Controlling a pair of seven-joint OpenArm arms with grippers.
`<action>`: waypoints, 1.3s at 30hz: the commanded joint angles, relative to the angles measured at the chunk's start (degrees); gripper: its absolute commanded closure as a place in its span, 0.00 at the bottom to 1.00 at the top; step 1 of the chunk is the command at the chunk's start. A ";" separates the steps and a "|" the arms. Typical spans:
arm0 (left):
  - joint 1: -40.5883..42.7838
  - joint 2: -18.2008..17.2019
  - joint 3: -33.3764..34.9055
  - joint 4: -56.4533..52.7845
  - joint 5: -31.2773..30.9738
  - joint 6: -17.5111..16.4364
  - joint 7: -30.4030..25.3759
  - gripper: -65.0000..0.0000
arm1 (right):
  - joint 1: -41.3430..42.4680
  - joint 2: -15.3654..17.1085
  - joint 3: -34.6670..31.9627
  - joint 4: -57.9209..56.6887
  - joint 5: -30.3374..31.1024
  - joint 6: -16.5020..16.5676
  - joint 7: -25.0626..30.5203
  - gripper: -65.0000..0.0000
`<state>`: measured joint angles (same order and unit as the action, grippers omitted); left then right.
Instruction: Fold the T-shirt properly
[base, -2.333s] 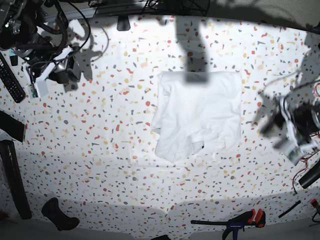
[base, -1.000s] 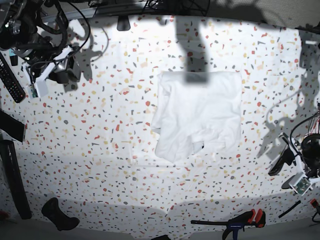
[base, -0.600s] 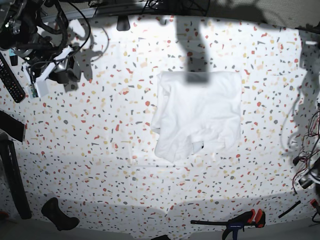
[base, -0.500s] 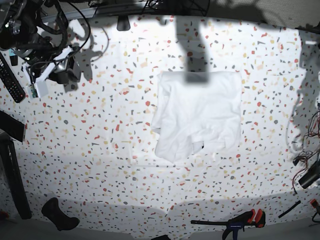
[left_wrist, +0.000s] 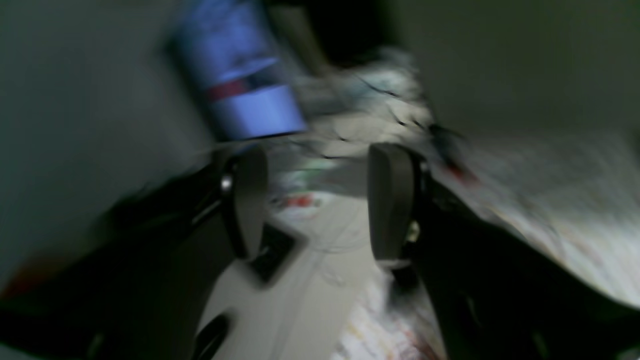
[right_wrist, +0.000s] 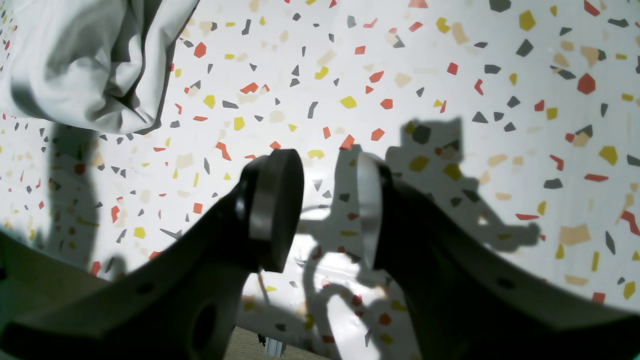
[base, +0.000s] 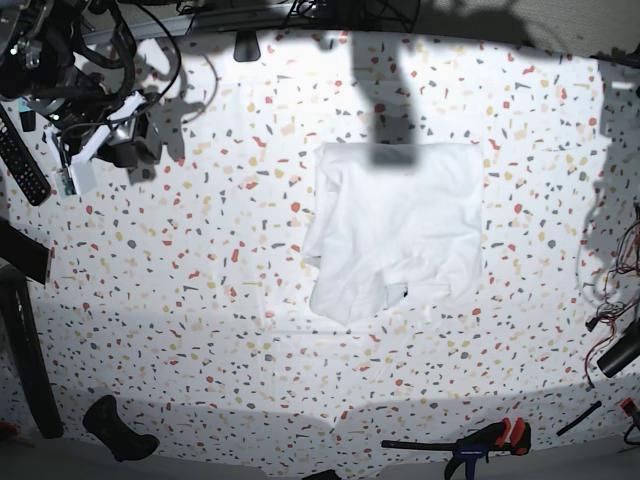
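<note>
The white T-shirt (base: 398, 226) lies folded into a rough rectangle on the speckled tabletop (base: 200, 290), right of centre; its lower edge is uneven. Neither gripper touches it. My right gripper (right_wrist: 325, 210) hovers over bare tabletop with its jaws a little apart and empty. A bunched corner of the shirt (right_wrist: 85, 55) shows at the upper left of that view. In the base view the right gripper (base: 120, 148) is at the far left back. My left gripper (left_wrist: 320, 200) is open and empty in a blurred view. In the base view only a dark part of the left arm (base: 622, 352) shows at the right edge.
A remote control (base: 20, 155) and black bars (base: 25, 350) lie along the left edge. A black object (base: 118, 430) and a clamp with red and blue handles (base: 480, 440) lie at the front. Cables (base: 610, 300) hang at the right. A blurred blue object (left_wrist: 240, 75) is near the left gripper.
My left arm has swung away from the shirt's right side to the table's right edge, almost out of the base view. The shirt and the right arm have not moved.
</note>
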<state>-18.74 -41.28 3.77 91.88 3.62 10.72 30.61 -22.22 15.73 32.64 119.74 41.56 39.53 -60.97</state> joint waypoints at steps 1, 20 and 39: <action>-1.25 -0.83 -0.42 0.76 -2.62 -6.12 -1.09 0.53 | 0.15 0.63 0.35 1.01 0.70 0.47 1.11 0.66; 0.92 0.72 -2.58 0.72 -44.76 -46.14 5.25 0.53 | 0.11 0.61 0.35 1.01 0.70 0.47 -0.66 0.66; 32.59 11.08 -43.67 5.38 -66.66 -50.72 19.06 0.53 | -15.98 0.63 0.48 1.01 2.10 0.47 0.00 0.66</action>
<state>14.44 -28.86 -39.38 96.27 -61.63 -39.46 51.05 -37.80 15.75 32.67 119.74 43.24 39.53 -61.60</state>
